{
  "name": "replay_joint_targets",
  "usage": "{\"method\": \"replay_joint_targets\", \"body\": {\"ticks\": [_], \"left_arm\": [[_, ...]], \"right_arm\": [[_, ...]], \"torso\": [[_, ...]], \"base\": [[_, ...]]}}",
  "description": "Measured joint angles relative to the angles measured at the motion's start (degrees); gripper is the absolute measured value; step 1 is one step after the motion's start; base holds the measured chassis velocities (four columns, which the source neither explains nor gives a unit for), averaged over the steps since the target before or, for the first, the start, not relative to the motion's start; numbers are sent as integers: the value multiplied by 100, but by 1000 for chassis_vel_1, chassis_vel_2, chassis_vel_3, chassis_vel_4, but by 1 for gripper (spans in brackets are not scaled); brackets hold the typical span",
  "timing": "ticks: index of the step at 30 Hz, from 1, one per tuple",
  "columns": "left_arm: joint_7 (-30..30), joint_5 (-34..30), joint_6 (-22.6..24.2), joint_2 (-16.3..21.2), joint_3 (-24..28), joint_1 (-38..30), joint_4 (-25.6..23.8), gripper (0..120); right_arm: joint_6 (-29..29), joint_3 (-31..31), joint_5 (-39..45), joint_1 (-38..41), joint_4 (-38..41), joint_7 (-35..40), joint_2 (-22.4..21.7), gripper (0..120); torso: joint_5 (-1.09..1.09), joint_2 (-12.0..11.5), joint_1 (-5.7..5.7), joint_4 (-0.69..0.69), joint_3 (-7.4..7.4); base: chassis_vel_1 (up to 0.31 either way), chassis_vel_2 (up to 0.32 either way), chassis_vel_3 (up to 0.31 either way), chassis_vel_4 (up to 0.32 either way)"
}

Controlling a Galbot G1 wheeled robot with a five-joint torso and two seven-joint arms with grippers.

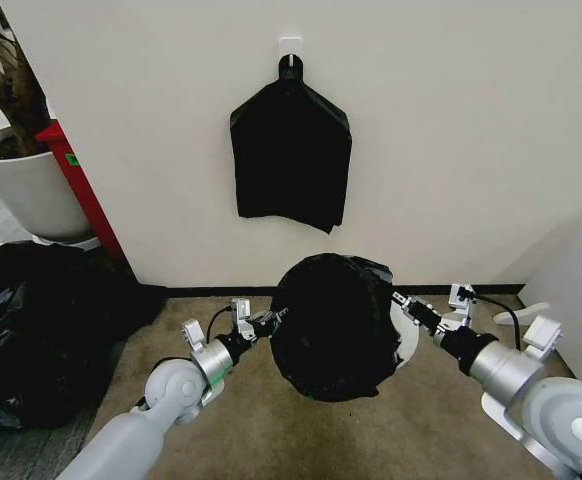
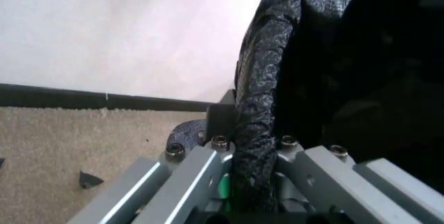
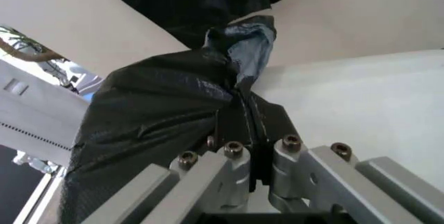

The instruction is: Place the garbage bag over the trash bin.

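Head view: garbage bag (image 1: 333, 325) draped over trash bin (image 1: 407, 335), centre floor.
Left end effector (image 1: 267, 322): bag's 9 o'clock edge, clamped on plastic.
Right end effector (image 1: 403, 302): 3 o'clock edge, pinching bag.

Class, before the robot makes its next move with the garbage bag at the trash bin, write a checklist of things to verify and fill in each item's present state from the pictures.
1. Left gripper holds the garbage bag: ok; the left wrist view shows a fold of bag pinched between its fingers.
2. Right gripper holds the bag's other side: ok; shut on plastic.
3. Bag spread between both grippers: ok.
4. Bag lies over the trash bin: ok; only a white sliver shows.
5. Bag edge pulled below the rim all round: cannot tell.
6. Bag free of the black bundle on the wall hook: ok.
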Motion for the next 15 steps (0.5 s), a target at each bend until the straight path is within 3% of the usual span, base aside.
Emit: {"method": "replay_joint_targets", "body": {"ticks": [5,15], "left_arm": [[23,-4,9,5,-7,-4,-3,2],[-130,-236,70,-12,-68,-108,56,2]], "right_arm": [[19,-3,-32,-34,87,-45,2,11],[-83,459,214,-225,112,-46,-123,51]], "torso": [[-1,0,0,0,0],[-1,0,0,-1,0]], "base": [[0,0,0,0],[0,0,0,0]]}}
